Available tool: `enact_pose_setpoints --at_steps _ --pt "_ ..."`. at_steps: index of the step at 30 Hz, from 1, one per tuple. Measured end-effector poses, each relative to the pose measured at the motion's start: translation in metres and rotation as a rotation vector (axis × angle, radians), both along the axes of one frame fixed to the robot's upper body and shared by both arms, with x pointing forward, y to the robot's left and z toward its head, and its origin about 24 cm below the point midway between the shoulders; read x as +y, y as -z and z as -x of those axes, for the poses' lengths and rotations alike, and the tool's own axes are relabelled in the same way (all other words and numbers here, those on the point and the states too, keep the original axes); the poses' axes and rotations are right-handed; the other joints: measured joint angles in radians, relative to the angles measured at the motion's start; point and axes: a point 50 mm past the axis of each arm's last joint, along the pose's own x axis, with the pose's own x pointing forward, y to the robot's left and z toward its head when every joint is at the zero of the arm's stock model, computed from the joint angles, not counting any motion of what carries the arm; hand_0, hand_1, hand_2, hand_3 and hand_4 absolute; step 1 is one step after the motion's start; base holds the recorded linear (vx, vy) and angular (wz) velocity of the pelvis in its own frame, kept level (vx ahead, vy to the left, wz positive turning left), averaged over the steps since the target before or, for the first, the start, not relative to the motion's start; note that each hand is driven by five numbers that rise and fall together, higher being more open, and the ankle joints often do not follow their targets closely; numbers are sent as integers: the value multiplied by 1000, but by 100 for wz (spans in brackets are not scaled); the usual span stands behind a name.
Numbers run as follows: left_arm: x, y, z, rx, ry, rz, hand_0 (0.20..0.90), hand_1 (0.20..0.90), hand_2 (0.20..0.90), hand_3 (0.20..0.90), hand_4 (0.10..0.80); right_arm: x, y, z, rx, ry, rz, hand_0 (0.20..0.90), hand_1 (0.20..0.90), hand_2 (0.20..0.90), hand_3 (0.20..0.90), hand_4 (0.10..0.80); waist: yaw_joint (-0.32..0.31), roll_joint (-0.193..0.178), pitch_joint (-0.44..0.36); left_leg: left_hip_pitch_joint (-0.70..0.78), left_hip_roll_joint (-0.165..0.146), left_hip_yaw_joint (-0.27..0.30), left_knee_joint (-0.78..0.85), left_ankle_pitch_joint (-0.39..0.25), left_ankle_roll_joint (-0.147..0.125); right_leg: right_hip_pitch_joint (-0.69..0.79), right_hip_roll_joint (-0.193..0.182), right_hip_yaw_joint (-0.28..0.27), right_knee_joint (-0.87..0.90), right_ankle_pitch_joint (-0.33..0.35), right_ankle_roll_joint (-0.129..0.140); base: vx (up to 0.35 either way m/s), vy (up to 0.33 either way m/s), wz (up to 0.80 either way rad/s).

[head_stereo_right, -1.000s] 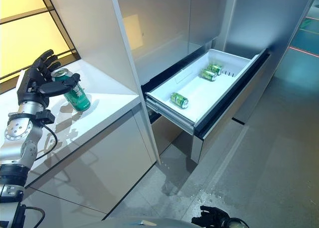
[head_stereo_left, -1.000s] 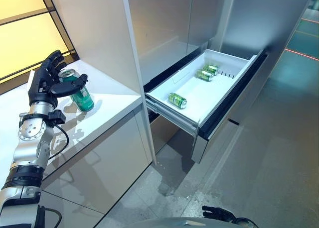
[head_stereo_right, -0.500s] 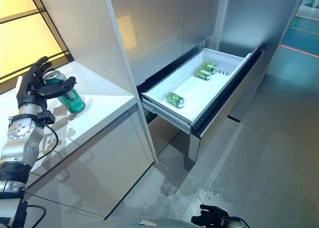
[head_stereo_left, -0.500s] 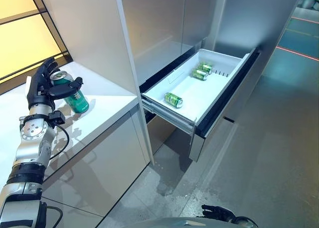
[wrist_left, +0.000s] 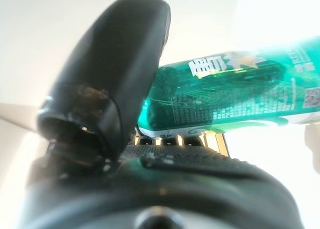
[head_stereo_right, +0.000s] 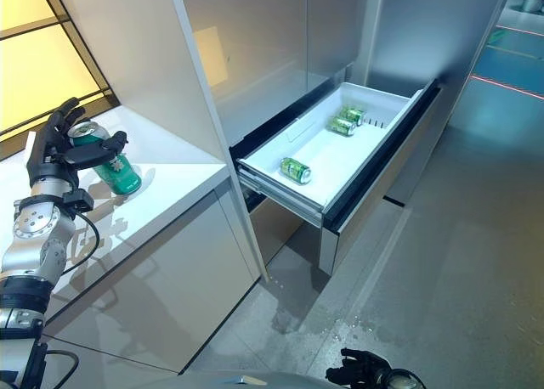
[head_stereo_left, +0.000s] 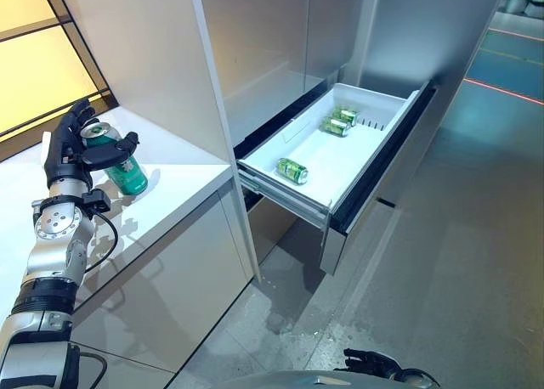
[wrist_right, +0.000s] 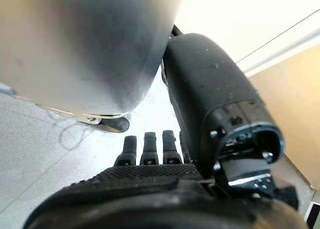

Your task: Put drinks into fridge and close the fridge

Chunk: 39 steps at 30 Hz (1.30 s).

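A green can (head_stereo_left: 127,172) stands upright on the white counter (head_stereo_left: 183,181) at the left. My left hand (head_stereo_left: 70,151) is open around it: the thumb crosses its front and the fingers rise behind it. The can lies against the palm in the left wrist view (wrist_left: 225,89). The fridge's white drawer (head_stereo_left: 280,200) stands pulled out to the right, with a green can (head_stereo_left: 292,170) near its front and green cans (head_stereo_left: 337,122) at its back. My right hand (head_stereo_left: 374,363) hangs low with relaxed fingers (wrist_right: 150,146) and holds nothing.
A tall grey panel (head_stereo_left: 144,58) stands between the counter and the fridge (head_stereo_left: 280,41). The drawer's dark front (head_stereo_left: 382,164) juts out over the grey floor (head_stereo_left: 442,270). A yellow-lit window (head_stereo_left: 34,75) lies behind the counter.
The whole picture has shifted a little, so the camera has moved. My left hand stays open around the green can at about the same place on the counter.
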Motion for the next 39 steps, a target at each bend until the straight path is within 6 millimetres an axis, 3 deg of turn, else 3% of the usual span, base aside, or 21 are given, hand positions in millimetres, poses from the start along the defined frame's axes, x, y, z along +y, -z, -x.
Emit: enact_pose_setpoints --at_steps 19,20,21,22,23,39 --pt "2 6 -1 36 -12 -10 900 900 900 900 800 0 0 0 -1 1 0 900 900 900 900 800 -2 0 -1 1 0 6 0 0 1 -2 0 6 1 0 0 0 0 0" --pt "2 6 -1 37 -11 -10 822 822 822 809 709 0 0 0 -1 1 0 900 900 900 900 800 -2 0 -1 1 0 6 0 0 1 -2 0 6 1 0 0 0 0 0" --pt "2 6 -1 37 -11 -11 542 542 542 483 383 0 0 0 -1 1 0 900 900 900 900 800 -2 0 -1 1 0 6 0 0 1 -2 0 6 1 0 0 0 0 0" --pt "1 6 -1 39 -9 -11 349 349 349 258 158 0 0 0 -1 1 0 900 900 900 900 800 -2 0 -1 1 0 6 1 0 1 -2 0 6 1 0 0 0 0 0" --pt "1 6 -2 41 -7 -12 300 300 300 200 100 0 0 0 -1 1 0 900 900 900 900 800 -2 0 -1 1 0 6 1 0 1 -2 0 6 1 0 0 0 0 0" --pt "-7 6 -5 41 81 -20 300 300 300 200 100 0 0 -1 -14 5 0 900 900 900 900 800 -1 -1 -2 1 0 6 0 0 1 -2 0 6 1 0 0 0 0 0"
